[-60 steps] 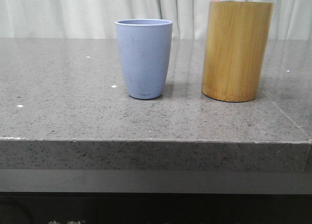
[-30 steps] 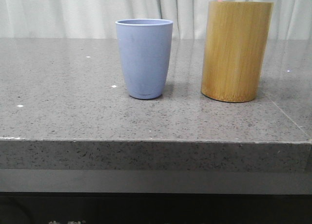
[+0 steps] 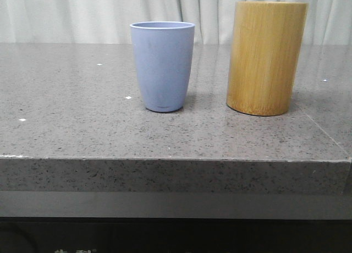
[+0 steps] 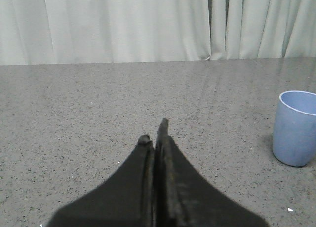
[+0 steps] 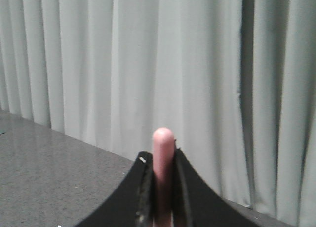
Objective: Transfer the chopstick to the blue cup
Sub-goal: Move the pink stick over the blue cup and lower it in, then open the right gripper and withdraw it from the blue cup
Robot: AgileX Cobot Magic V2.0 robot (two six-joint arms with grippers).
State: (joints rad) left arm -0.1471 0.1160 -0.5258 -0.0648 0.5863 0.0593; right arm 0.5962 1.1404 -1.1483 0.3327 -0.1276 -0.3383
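Note:
The blue cup stands upright near the middle of the grey table, with the taller bamboo cylinder to its right. No chopstick shows above the cylinder in the front view. In the right wrist view my right gripper is shut on a pale pink chopstick, whose rounded end sticks out between the fingers, with curtain behind. My left gripper is shut and empty, low over the table; the blue cup shows at the edge of its view. Neither gripper shows in the front view.
The grey speckled table has its front edge near the camera. A pale curtain hangs behind the table.
The pink chopstick tip that showed above the bamboo cylinder's rim has risen out of the front view. The cylinder shifted very slightly. The blue cup has not moved.

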